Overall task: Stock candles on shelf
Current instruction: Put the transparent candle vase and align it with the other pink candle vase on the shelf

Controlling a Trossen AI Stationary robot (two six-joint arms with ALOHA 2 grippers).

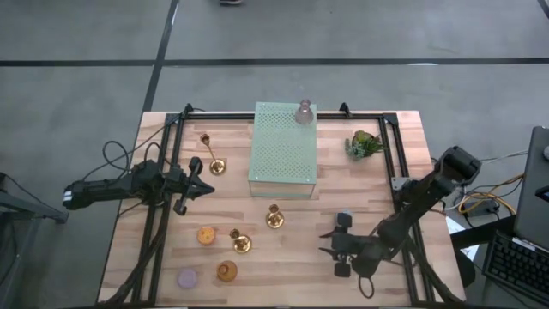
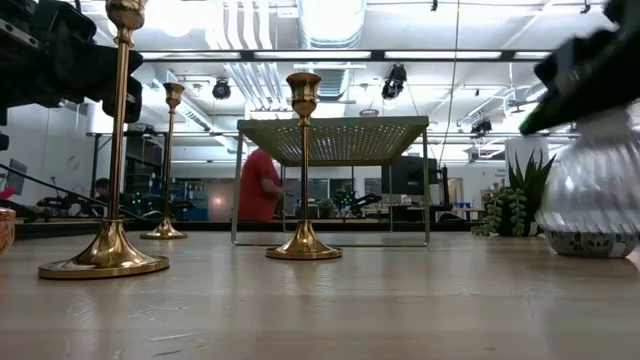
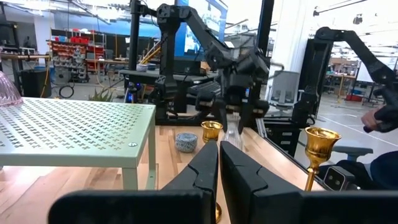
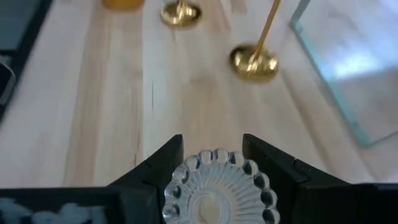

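The pale mint-green shelf (image 1: 283, 159) stands at the table's far middle. A mauve-pink candle (image 1: 304, 112) rests on its mesh top at the far right corner. Orange (image 1: 206, 234), amber (image 1: 226, 272) and lilac (image 1: 187, 277) candles sit on the table near left. A pale blue candle (image 1: 345, 220) sits on the table by my right gripper (image 1: 336, 249), which holds a clear ribbed glass candle (image 4: 214, 186). My left gripper (image 1: 199, 185) hovers left of the shelf, shut and empty. My right gripper pinches the clear candle by its ribbed round wall (image 4: 176, 180), one finger on each opposite side. The fingers come slanting down from the table's right. The candle (image 2: 592, 195) stays upright and hangs clear of the table, in front of the pale blue candle (image 2: 590, 243).
Three brass candlesticks stand on the table (image 1: 212, 163) (image 1: 274, 219) (image 1: 240, 243). A small green plant (image 1: 364, 143) sits right of the shelf. A black metal frame (image 1: 390, 129) runs around the work area. A person in red (image 2: 260, 190) is in the room behind.
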